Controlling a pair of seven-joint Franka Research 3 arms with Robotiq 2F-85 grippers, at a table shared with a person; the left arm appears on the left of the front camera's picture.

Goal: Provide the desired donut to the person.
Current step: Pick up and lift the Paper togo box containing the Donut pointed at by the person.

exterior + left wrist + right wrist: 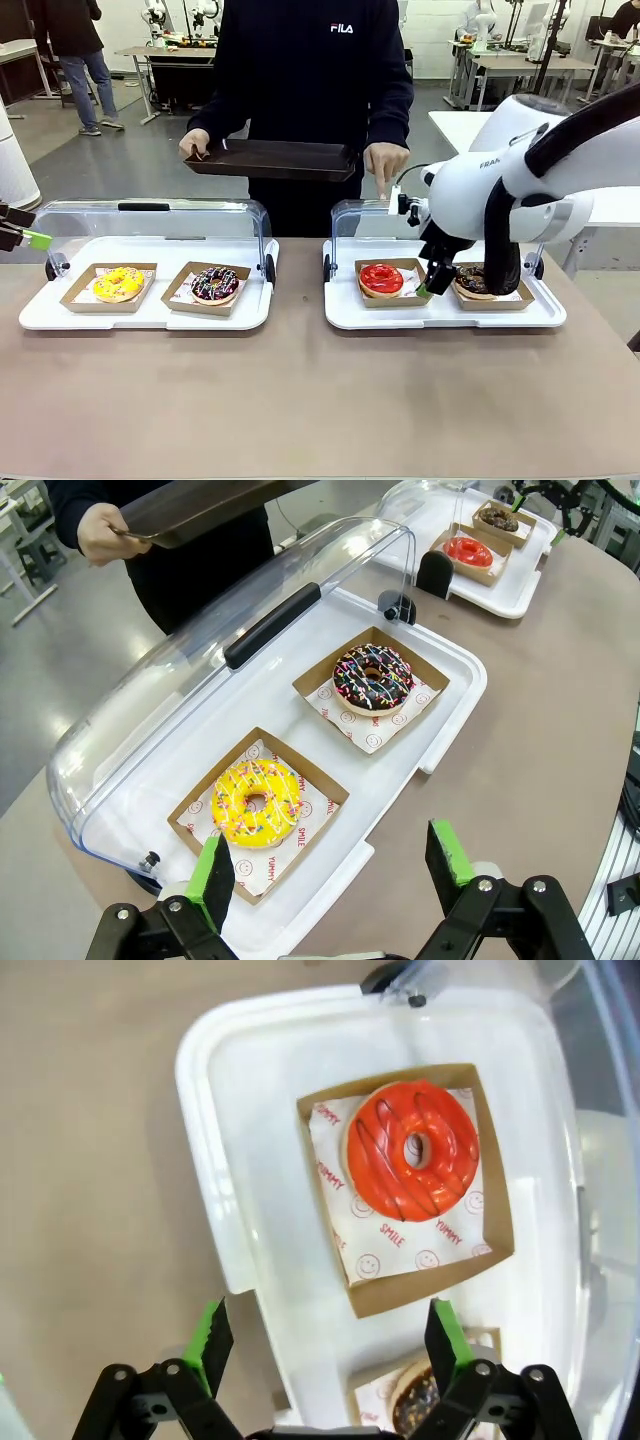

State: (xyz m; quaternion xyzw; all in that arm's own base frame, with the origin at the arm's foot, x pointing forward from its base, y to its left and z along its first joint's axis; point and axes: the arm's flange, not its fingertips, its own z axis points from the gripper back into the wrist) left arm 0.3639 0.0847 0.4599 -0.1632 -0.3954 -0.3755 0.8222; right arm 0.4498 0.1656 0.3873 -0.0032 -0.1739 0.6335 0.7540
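The person (310,70) stands at the far side holding a dark tray (270,158) in one hand, while the other hand (385,162) points a finger down toward the red glazed donut (381,278). This red donut (412,1163) lies in a brown paper box. My right gripper (432,282) hangs open just right of it, above the white tray; in the right wrist view the gripper (325,1335) is empty. A brown chocolate donut (470,278) is partly hidden behind the arm. At the far left my left gripper (20,232) is open and empty (330,865).
The left white tray (140,320) carries a yellow sprinkled donut (118,283) and a chocolate sprinkled donut (215,283). Both trays have clear lids (150,215) raised at the back. The right tray's rim (440,318) faces bare brown tabletop (300,400).
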